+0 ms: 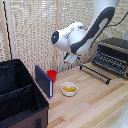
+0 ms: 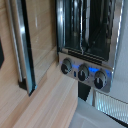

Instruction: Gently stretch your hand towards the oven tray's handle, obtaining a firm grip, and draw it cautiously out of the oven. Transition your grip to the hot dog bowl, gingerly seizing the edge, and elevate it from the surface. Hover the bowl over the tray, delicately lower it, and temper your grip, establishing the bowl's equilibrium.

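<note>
Nearest the exterior camera stands a big black fabric bin (image 1: 20, 95), split into compartments, at the near edge of the pale wooden tabletop (image 1: 90, 107). Just beyond it a dark flat panel (image 1: 44, 81) stands upright, with a small red cup (image 1: 52, 75) behind that. The small round white bowl with yellowish-orange food (image 1: 69, 89) sits out on the open middle of the tabletop, untouched and well apart from everything else. Toward the far edge, at the exterior view's right, sits the boxy dark toaster oven with silvery trim (image 1: 114, 55); its drop-down door with the long bar handle (image 1: 95, 72) lies open, flat over the tabletop. The wrist view looks into the oven mouth, where the dark wire rack tray of thin parallel bars (image 2: 87, 27) sits fully inside, above three knobs lit blue (image 2: 82, 72).

The white-and-black robot arm (image 1: 80, 37) hangs in the air between the bowl and the oven, and its claw (image 1: 71, 58) is spread open; it appears to carry nothing. By my judgement the task is barely begun: the door is down, but the tray is not yet drawn out and the bowl not yet lifted. Reaching the tray, pulling it, and setting the bowl on it all remain.
</note>
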